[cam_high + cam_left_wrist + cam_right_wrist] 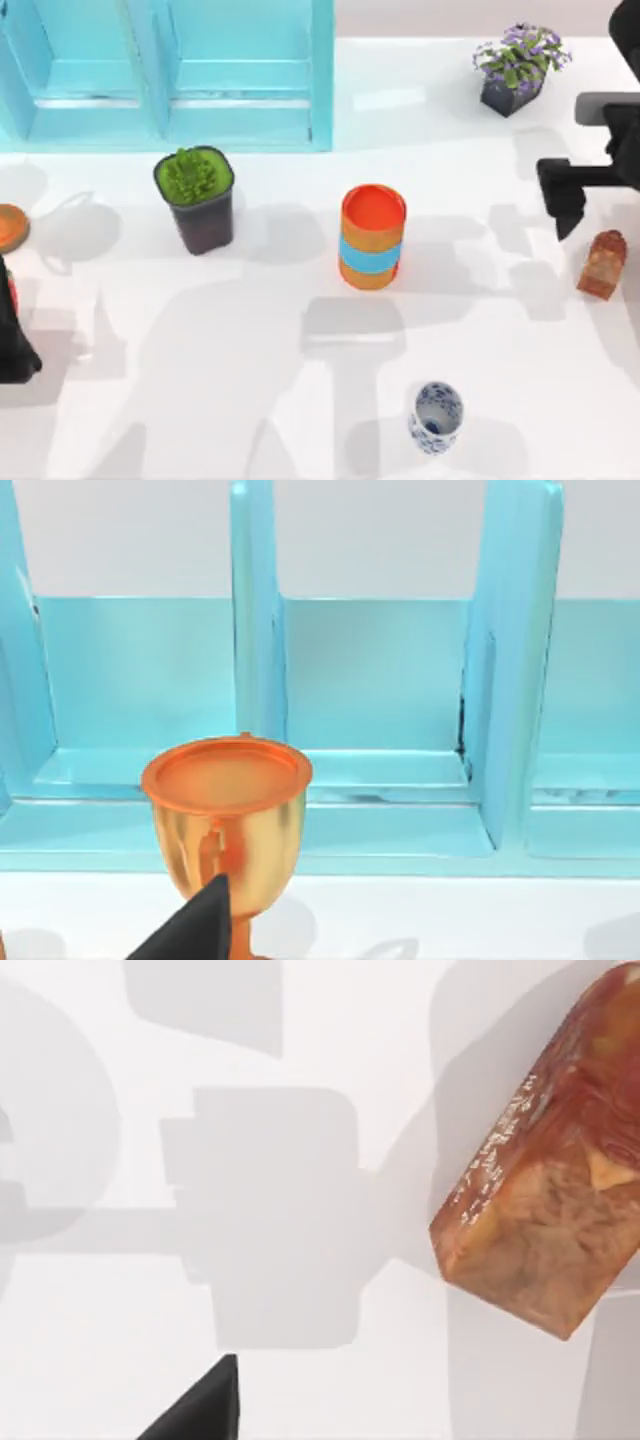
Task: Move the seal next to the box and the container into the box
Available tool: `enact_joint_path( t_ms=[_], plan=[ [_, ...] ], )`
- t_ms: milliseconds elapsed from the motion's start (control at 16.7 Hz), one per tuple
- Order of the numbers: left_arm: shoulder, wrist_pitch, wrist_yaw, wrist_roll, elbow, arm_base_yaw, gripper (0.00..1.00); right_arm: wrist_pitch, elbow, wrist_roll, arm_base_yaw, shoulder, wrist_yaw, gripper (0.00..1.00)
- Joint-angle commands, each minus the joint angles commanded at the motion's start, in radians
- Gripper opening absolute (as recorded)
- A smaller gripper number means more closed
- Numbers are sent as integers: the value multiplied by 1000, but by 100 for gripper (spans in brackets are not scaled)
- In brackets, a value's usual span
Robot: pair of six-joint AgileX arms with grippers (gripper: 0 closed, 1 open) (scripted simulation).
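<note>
From the top view, the seal [602, 264] stood on the white table [250, 400] near the right edge, at about 3 o'clock from the centre. The right gripper [566, 200] hovered just up and left of it, so the seal lay at about 5 o'clock from the gripper, near but not touching. Whether its fingers were spread or closed I cannot tell. The container [435, 417] stood at about 5 o'clock from the centre, near the front edge, well apart from the seal. The blue box [170, 75] filled the far left, at 11 o'clock. The left gripper [12, 340] was parked at the left edge, at 9 o'clock, beside an orange goblet [10, 226]; the state of its fingers also could not be seen. The right arm was clearly the nearer one to the seal.

In the left wrist view, the goblet [226, 820] stood in front of the open compartments of the box [380, 700].

In the right wrist view, the seal [555, 1180] lay tilted across the frame, its long axis slanted, with nothing gripping it. I judge the gripper had to shift toward the seal and align with this axis before closing.
</note>
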Motion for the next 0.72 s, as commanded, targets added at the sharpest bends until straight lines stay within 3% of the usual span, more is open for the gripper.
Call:
enact_joint_path(
  t_ms=[720],
  plan=[
    [0,0,0,0,0,0,100,-365,326,-4,-9,-16,9,100]
  ],
)
